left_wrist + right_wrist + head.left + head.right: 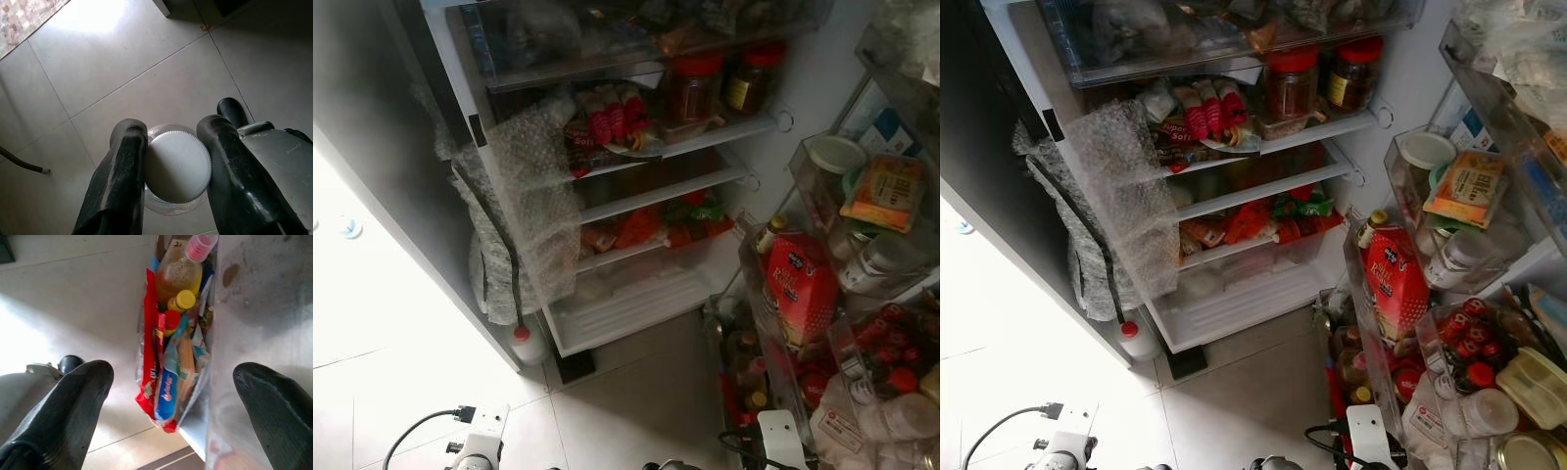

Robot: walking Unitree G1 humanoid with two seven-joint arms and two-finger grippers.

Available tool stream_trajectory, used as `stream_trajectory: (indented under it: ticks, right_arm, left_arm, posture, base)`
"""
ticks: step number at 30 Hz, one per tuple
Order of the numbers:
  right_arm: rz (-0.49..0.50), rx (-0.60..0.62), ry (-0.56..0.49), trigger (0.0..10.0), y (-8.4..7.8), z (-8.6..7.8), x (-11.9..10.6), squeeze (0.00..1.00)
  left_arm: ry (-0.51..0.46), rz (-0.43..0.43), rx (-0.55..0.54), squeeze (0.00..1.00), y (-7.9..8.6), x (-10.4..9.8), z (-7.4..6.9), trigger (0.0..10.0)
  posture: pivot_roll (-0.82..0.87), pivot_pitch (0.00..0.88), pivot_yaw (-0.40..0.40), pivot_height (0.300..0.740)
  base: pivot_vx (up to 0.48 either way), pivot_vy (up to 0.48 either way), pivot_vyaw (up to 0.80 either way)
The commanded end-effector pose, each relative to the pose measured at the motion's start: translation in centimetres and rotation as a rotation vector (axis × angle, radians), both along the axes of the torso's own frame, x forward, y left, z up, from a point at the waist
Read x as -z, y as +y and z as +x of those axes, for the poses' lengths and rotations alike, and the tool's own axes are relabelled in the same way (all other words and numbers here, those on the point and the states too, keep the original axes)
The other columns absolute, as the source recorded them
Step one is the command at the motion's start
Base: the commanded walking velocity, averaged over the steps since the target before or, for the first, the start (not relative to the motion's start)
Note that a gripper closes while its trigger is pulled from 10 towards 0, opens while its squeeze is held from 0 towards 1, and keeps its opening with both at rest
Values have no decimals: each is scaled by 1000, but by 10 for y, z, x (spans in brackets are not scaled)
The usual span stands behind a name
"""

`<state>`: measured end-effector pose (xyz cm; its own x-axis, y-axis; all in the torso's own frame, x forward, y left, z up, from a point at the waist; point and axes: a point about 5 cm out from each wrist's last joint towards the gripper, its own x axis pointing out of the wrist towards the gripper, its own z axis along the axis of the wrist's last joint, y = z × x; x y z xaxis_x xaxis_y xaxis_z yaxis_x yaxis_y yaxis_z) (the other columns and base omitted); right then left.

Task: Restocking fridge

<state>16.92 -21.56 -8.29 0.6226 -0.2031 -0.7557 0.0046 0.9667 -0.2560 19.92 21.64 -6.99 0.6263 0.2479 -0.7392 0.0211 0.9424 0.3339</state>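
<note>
Open fridge (636, 196) with packed shelves, left gripper (171, 166) clamped on a white-lidded jar (177, 166) above the tiled floor (122, 73), right gripper (171, 396) spread wide (holding nothing) over door-shelf bottles (178, 279)

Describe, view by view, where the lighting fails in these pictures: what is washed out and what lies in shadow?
Left eye view: the floor beside the fridge is blown out white, while the top shelf is dim. Right eye view: the same glare on the floor. Left wrist view: a bright patch on the tiles, with the left pincer shut on a white-lidded jar. Right wrist view: the open right pincer is soft-edged, the floor washed out.
</note>
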Motion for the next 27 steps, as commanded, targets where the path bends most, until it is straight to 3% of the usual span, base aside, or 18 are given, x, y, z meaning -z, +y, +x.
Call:
stream_trajectory:
  ticks: [1,18,27]
  right_arm:
    - [-21,11,42,10000,-6,-11,4,0]
    - [-47,-5,66,10000,-9,-15,5,0]
    - [-96,-1,86,10000,-23,-22,5,0]
  left_arm:
    - [31,-5,-13,0,2,4,-8,10000]
    - [31,-6,-12,0,2,4,-8,10000]
    - [30,-8,-10,0,2,4,-8,10000]
  posture:
    - [-130,170,-28,740]
    - [-127,174,-29,740]
    - [-129,175,-31,740]
  base:
    - [0,0,0]
    - [0,0,0]
    - [0,0,0]
